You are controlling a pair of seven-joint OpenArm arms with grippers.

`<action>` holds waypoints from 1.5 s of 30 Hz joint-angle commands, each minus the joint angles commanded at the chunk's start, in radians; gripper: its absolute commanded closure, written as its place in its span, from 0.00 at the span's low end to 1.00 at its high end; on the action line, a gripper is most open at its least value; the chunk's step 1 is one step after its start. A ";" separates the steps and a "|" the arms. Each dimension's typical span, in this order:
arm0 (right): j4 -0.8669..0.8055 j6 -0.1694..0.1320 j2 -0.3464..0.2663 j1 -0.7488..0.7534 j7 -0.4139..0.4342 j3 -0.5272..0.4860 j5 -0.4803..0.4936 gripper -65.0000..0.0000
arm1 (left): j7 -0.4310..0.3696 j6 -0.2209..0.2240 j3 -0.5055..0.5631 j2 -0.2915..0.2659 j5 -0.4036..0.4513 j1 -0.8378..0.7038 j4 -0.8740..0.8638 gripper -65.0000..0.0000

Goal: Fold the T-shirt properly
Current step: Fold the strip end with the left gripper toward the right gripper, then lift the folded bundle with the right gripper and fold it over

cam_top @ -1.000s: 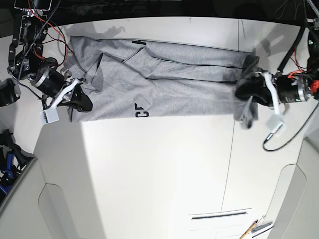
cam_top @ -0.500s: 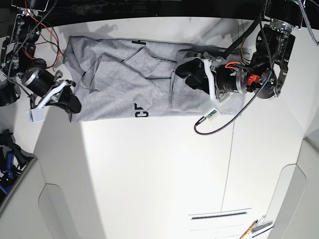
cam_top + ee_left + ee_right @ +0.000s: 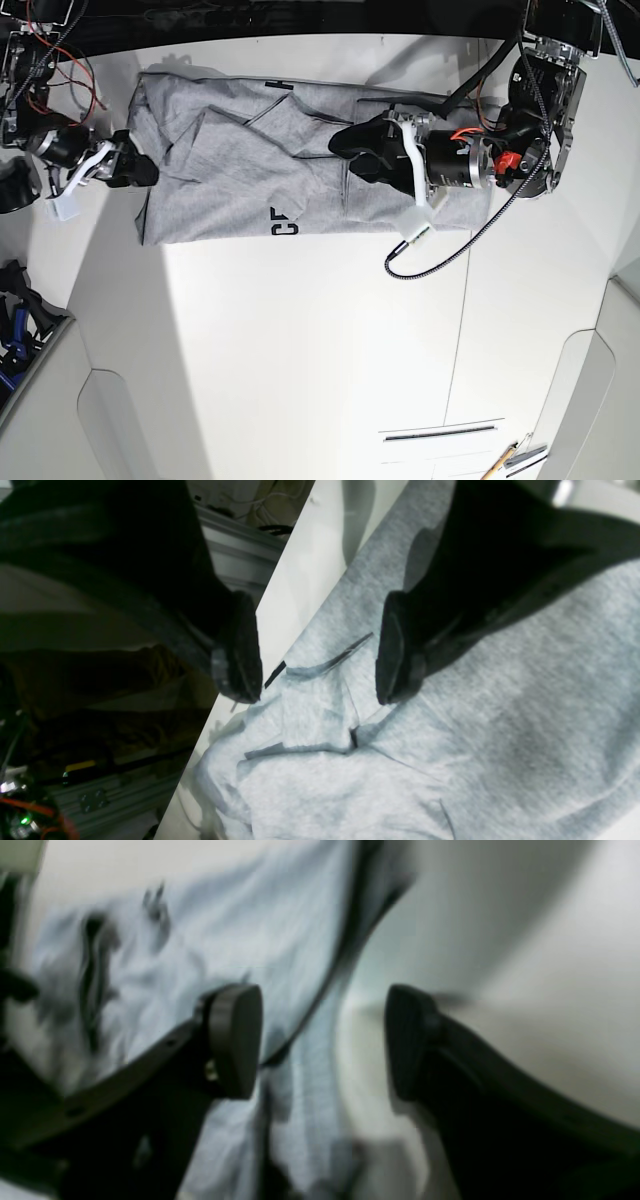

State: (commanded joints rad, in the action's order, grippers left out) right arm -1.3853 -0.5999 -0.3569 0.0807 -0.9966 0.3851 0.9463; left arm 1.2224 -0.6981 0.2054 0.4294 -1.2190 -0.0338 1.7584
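Cloth fills the far strip of the white table [image 3: 300,340]: the T-shirt [image 3: 230,170] is spread crosswise there, heather grey, creased, with folded layers overlapping. At its near hem, black block letters are seen, only two of them legible, reading roughly "CF"; the rest of the print is hidden under the fold. A small dark tag is seen at the far edge, near the collar, and nothing on it can be read.

At the left of the base view, the right gripper [image 3: 138,172] is held at the shirt's left edge, just beside the cloth. In the right wrist view, blurred, its two pads [image 3: 235,1040] are seen parted, with a clear gap between them and nothing grasped; grey cloth lies below one pad and bare table below the other.

Toward the right of the base view, the left gripper [image 3: 345,150] is stretched over the middle of the shirt, above a raised fold. In the left wrist view its fingertips [image 3: 240,650] are spread wide and no fabric is caught between them; crumpled folds and a dark seam line are seen below the gap, with the table's edge running past one fingertip.

At the near right corner of the table, a yellow-tipped tool [image 3: 505,460] is partly visible.
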 joint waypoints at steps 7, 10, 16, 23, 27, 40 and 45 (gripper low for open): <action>0.024 -0.021 0.031 0.000 -0.098 -0.071 0.124 0.41 | 0.000 0.000 0.000 0.000 0.000 0.000 0.000 0.40; 0.024 -0.021 0.031 0.000 -0.126 -0.087 0.164 0.41 | 0.000 0.000 0.000 0.000 0.000 0.000 0.000 0.40; 0.024 -0.023 0.031 -0.003 -0.102 -0.087 0.156 0.47 | 0.001 0.000 -0.006 0.000 -0.037 0.004 0.001 0.40; 0.024 -0.026 0.041 -0.005 -0.072 -0.087 0.139 0.91 | 0.016 0.000 -0.071 0.000 -0.043 0.025 0.003 0.40; 0.024 -0.026 0.041 -0.006 -0.021 -0.086 0.093 1.00 | 0.019 0.000 -0.191 0.001 -0.041 0.024 0.003 0.40; 0.019 -0.013 -0.159 -0.150 -0.022 -0.017 0.060 1.00 | 0.095 0.000 -0.513 0.003 -0.042 -0.199 0.003 0.40; 0.006 -0.014 -0.230 -0.262 -0.072 -0.017 0.116 1.00 | 0.041 0.000 -0.511 -0.031 -0.040 -0.280 0.003 0.40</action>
State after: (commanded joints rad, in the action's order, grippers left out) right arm -1.3788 -0.6136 -0.5869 -0.1818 -1.0691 0.3679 1.0622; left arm 1.2636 -0.6981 -0.3058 0.3988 -1.2594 -0.3134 1.7611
